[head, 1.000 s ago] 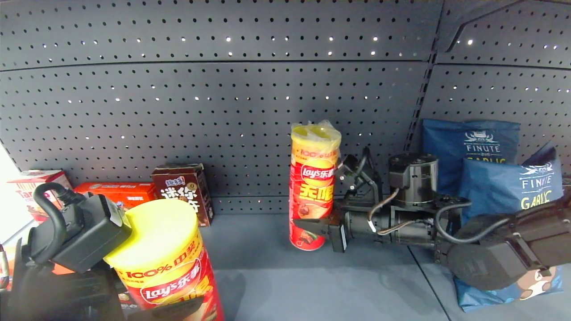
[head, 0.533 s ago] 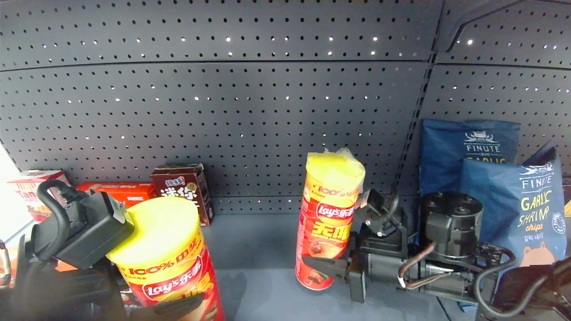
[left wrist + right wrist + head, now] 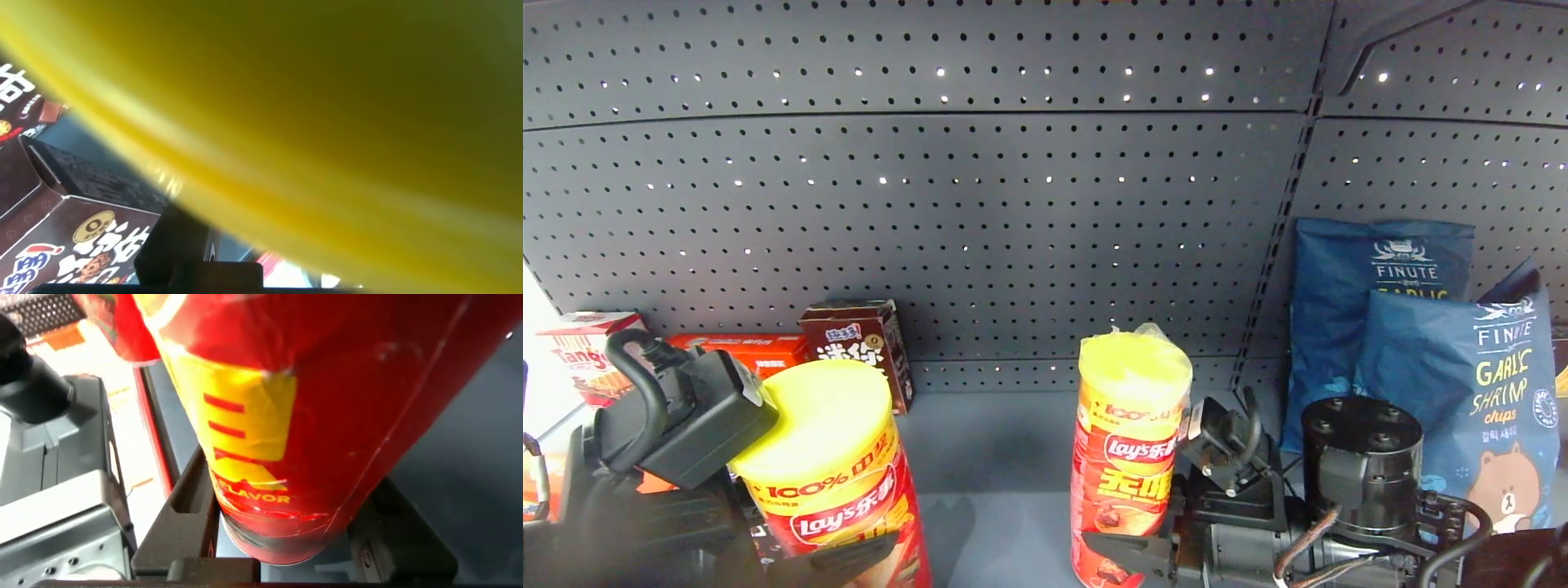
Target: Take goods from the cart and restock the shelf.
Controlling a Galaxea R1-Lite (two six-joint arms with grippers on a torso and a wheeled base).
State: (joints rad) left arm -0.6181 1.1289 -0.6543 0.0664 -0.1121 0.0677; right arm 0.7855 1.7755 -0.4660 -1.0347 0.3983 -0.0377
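The right gripper (image 3: 1131, 549) has pulled back from the shelf wall and come down low, and it has brought its can (image 3: 1131, 457) along. The can was far back near the wall; now it is out at the front of the shelf (image 3: 1013, 441). The left gripper (image 3: 827, 563) has hardly moved.

The right gripper is clamped on the can near its bottom, one finger on each side. The right wrist view shows the red can (image 3: 327, 425) squeezed between the two fingers. The can stands almost straight up from the gripper, with its yellow lid at the top. I cannot tell if its bottom touches the shelf.

The left gripper holds a second can (image 3: 837, 474), which leans a bit. One finger lies across it just below the Lay's logo. In the left wrist view the yellow lid (image 3: 327, 106) is very close.

Blue bags (image 3: 1462, 367) stand just past the right gripper, on its outer side. A brown box (image 3: 858, 347) and a red box (image 3: 735, 351) sit past the left gripper, at the back wall.

I think a can like this is light and stiff, but its thin wall could dent if squeezed hard. The wrap looks smooth, so it may slip. It is tall and could tip over when let go. Holding it low keeps the bottom steady, but a grip nearer the middle would wobble less.
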